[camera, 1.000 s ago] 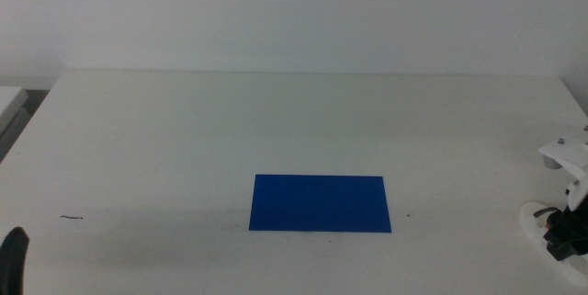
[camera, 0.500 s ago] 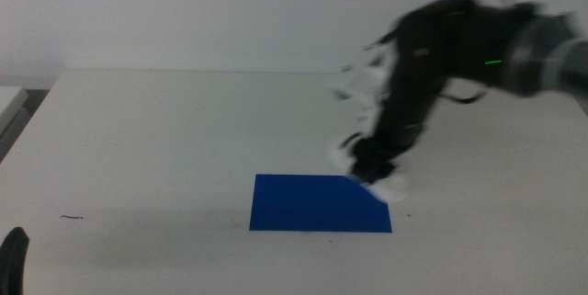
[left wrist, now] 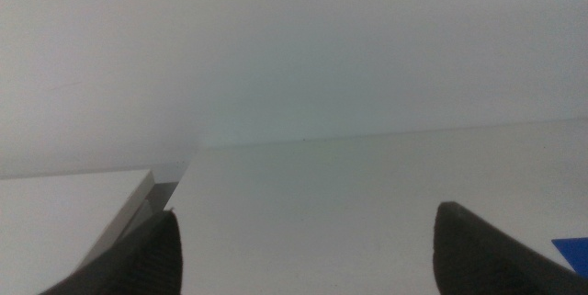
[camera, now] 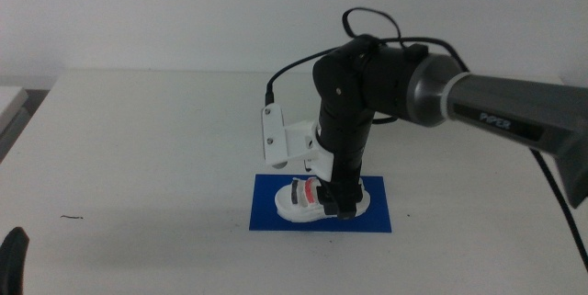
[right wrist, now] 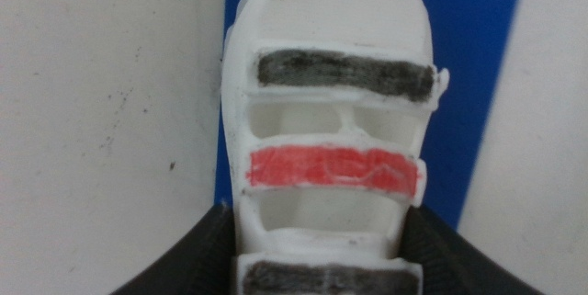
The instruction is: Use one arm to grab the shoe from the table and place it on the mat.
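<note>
Right gripper (camera: 337, 205) clamps shoe (right wrist: 333, 148), seemingly on mat (camera: 266, 217).

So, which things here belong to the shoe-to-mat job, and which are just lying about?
Job:
- small white strapped sneaker, on mat
- flat dark blue rectangular mat
- right gripper, jaws around sneaker
- white tabletop

Lying about:
- small dark mark
- left gripper, waiting, open

The large plain white rectangular worktop (camera: 156, 148) carries a flat, thin, dark blue rectangular mat (camera: 271, 214) near its front middle. A small dark thread-like mark (camera: 72, 217) lies on the bare surface well to the left of the mat.
</note>
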`<state>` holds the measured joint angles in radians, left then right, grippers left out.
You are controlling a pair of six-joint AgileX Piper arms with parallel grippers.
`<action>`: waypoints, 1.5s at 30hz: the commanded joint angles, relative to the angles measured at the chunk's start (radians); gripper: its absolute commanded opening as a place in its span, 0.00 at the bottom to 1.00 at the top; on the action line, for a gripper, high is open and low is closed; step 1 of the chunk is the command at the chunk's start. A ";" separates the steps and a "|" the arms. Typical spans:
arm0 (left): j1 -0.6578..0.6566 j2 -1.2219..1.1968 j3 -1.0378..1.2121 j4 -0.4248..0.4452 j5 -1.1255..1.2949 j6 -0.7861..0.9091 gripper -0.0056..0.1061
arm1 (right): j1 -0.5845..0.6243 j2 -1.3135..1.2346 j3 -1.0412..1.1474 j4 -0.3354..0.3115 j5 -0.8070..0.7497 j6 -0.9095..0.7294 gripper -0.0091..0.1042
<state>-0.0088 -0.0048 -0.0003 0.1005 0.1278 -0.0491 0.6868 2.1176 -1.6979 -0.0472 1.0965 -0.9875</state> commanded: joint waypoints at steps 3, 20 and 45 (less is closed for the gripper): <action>0.000 0.005 0.000 -0.004 -0.012 -0.001 0.89 | 0.001 0.026 -0.007 0.000 -0.041 0.018 0.06; 0.000 0.005 0.000 -0.004 -0.012 -0.001 0.89 | -0.009 -0.250 0.179 -0.049 -0.249 0.430 0.72; 0.000 0.005 0.000 -0.004 -0.012 -0.001 0.89 | -0.737 -1.877 1.523 -0.018 -0.807 1.011 0.64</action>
<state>-0.0088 -0.0048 -0.0003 0.1005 0.1278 -0.0491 -0.0243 0.2841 -0.2015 -0.0701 0.3036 0.0216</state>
